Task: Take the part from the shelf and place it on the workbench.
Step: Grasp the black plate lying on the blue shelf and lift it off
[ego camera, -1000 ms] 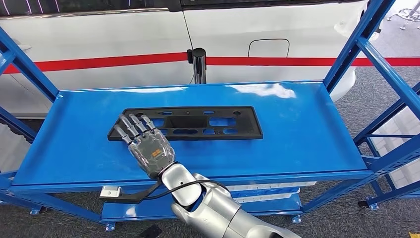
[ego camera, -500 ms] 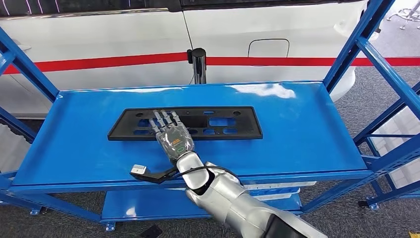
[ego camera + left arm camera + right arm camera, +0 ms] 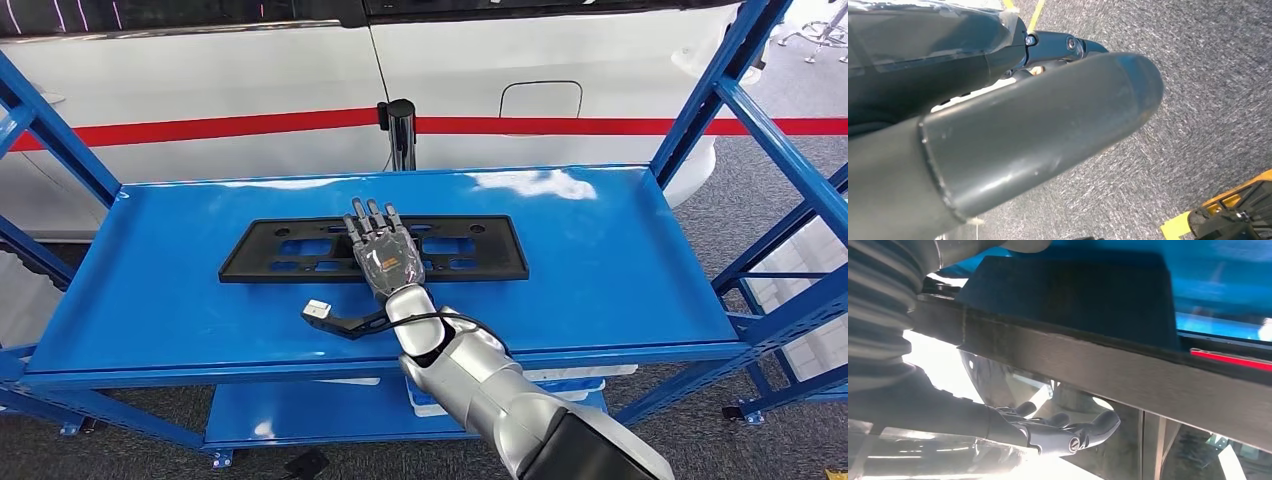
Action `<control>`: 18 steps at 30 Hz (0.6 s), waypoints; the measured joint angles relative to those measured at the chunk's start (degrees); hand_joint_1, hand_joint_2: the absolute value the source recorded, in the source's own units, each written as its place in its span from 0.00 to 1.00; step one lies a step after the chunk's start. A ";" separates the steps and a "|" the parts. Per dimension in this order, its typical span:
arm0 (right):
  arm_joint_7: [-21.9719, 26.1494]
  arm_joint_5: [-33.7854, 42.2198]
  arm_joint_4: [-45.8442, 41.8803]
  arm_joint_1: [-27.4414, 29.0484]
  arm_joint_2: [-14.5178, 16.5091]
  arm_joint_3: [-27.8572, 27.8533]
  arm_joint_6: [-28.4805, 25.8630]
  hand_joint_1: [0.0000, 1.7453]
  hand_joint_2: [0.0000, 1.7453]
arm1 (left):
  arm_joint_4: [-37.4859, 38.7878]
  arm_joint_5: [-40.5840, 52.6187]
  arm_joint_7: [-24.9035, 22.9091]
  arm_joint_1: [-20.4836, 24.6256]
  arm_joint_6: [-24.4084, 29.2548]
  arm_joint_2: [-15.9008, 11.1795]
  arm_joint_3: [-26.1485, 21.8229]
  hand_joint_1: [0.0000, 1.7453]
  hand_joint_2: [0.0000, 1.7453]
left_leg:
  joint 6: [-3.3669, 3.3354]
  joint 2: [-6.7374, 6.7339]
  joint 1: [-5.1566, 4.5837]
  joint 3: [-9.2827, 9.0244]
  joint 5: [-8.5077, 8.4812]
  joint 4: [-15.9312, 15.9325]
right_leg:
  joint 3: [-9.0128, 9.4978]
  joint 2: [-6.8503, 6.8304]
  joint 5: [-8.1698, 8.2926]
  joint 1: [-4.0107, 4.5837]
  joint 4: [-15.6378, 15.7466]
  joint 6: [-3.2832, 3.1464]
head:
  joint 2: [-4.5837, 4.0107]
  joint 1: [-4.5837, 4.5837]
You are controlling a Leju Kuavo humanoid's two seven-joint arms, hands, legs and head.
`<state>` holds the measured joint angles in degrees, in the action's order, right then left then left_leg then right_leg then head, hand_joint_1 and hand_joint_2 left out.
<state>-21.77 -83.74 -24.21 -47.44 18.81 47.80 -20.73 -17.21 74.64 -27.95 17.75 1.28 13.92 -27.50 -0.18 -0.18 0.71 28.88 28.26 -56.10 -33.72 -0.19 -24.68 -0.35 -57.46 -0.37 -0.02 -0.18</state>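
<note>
One hand, the right hand (image 3: 384,256), reached over the blue shelf (image 3: 150,290) in the head view, palm down with its fingers straight and slightly apart, holding nothing. Directly beneath it lay the black part (image 3: 470,252), a long flat frame with cut-outs, flat on the shelf and running out to both sides of the hand; the fingertips lay over its far rail and the heel of the hand near its close edge. Whether the palm touched the part could not be told.

From the left wrist, the left hand (image 3: 1013,145) showed as a thick grey thumb above grey carpet, hanging beside the body; its fingers were hidden, so its state could not be told.

From the right wrist, the dark fingers (image 3: 1068,432) lay stretched out, with the part's dark edge (image 3: 1108,375) close past them.

Judging from this, the risk was a poor grip: the part is thin and flat, so the fingers might slide off or push it away across the smooth shelf, and a hold off its middle could let the long frame tip.
</note>
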 joint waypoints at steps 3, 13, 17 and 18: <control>0.04 -1.18 0.11 0.35 -0.14 -1.63 -0.08 0.96 1.00 | -0.21 0.39 -0.02 0.00 -0.05 0.05 0.00 0.00 0.00 | -0.01 0.00 -0.01 -0.03 0.00 0.00 | 0.04 0.00 0.00 0.00 0.00 0.00 | 0.00 0.00; 0.74 -4.04 0.14 2.93 -0.58 -5.66 -1.86 0.95 1.00 | -0.34 1.85 -0.13 0.17 -0.87 0.24 0.17 0.00 0.00 | -0.01 -0.02 -0.02 -0.03 0.00 -0.01 | 0.02 0.01 0.00 -0.01 0.00 0.00 | 0.00 0.00; 1.20 -5.00 0.09 3.34 -0.63 -6.43 -2.14 0.99 1.00 | -0.34 2.05 -0.14 0.21 -0.76 0.25 0.38 0.00 0.00 | -0.01 -0.02 -0.02 -0.01 0.00 0.00 | 0.00 0.01 0.00 0.00 -0.01 0.00 | 0.00 -0.01; 1.46 -5.33 -0.03 3.46 -0.63 -6.70 -2.37 0.99 1.00 | -0.34 2.10 -0.15 0.22 -0.50 0.27 0.39 0.00 0.00 | -0.01 -0.01 -0.02 0.00 0.00 0.00 | 0.00 0.01 0.00 0.00 -0.01 0.00 | 0.00 -0.01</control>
<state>-20.31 -89.06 -24.23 -43.99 18.18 41.10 -23.10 -17.56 76.74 -28.11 17.97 0.79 14.19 -27.10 -0.19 -0.20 0.69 28.88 28.26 -56.11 -33.73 -0.17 -24.68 -0.36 -57.47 -0.37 -0.02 -0.19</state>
